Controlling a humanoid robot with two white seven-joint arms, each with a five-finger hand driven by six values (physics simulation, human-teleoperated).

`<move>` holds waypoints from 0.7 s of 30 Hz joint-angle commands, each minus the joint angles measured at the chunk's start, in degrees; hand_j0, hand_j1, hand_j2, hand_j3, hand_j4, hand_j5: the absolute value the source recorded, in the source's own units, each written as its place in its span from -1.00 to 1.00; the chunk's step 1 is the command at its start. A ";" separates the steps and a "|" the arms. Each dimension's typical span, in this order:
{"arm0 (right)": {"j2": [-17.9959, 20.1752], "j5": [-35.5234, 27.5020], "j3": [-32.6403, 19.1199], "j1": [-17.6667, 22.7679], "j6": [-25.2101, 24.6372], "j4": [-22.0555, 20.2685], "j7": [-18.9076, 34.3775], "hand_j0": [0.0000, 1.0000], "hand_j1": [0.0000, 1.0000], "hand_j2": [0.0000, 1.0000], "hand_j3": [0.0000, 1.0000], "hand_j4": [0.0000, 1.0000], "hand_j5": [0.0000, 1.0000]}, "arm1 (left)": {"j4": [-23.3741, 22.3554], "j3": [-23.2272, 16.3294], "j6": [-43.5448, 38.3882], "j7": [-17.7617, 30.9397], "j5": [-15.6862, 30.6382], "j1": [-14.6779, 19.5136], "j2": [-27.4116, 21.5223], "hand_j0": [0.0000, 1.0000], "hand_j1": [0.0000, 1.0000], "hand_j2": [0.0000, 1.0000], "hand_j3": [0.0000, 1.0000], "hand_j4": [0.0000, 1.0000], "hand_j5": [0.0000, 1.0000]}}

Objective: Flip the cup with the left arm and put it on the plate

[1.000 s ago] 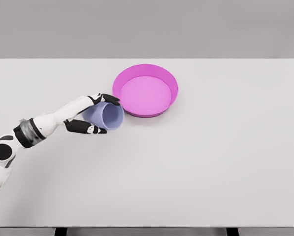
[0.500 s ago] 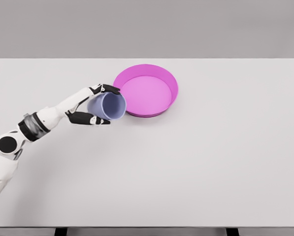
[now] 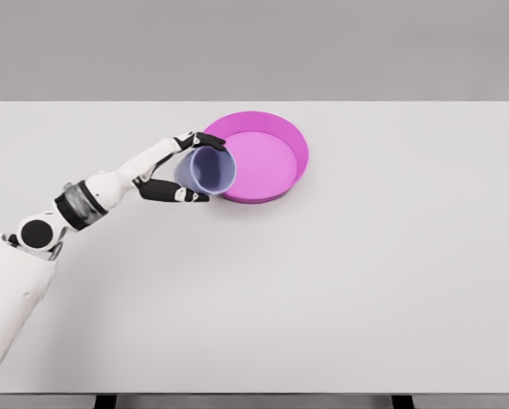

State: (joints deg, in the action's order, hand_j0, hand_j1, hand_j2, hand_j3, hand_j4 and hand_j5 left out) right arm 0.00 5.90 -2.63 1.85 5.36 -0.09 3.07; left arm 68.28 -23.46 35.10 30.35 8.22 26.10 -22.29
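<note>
Gripping the cup point(image 3: 210, 169), left hand point(image 3: 176, 168) seemingly overlaps the plate point(image 3: 281, 129) rim.

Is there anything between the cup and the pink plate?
No, nothing. In the head view the cup, held in the left hand, already overlaps the near rim of the plate, so no gap shows between them.

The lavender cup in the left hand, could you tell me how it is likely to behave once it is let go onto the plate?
The cup looks thin-walled and rigid, so probably light. The left hand holds it tilted over the rim of the plate; released like that, it may tip and roll. Smooth sides could slip.
</note>
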 commanded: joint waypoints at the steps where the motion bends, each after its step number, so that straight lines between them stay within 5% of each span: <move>1: 0.00 -0.01 0.00 0.00 0.00 0.00 0.01 1.00 1.00 1.00 1.00 1.00 1.00 | -0.52 0.17 -0.10 0.15 0.48 0.00 0.93 0.43 0.43 0.43 0.43 0.43 0.43; 21: 0.00 -0.01 0.00 -0.09 0.00 0.00 0.01 1.00 1.00 1.00 1.00 1.00 1.00 | -8.34 0.17 -0.10 2.69 0.13 5.10 6.47 0.44 0.44 0.44 0.44 0.44 0.44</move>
State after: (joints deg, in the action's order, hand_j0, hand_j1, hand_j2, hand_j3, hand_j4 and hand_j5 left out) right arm 0.00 5.90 -2.63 1.85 5.36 -0.09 3.07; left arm 61.27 -23.27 35.10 32.97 8.12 31.20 -16.37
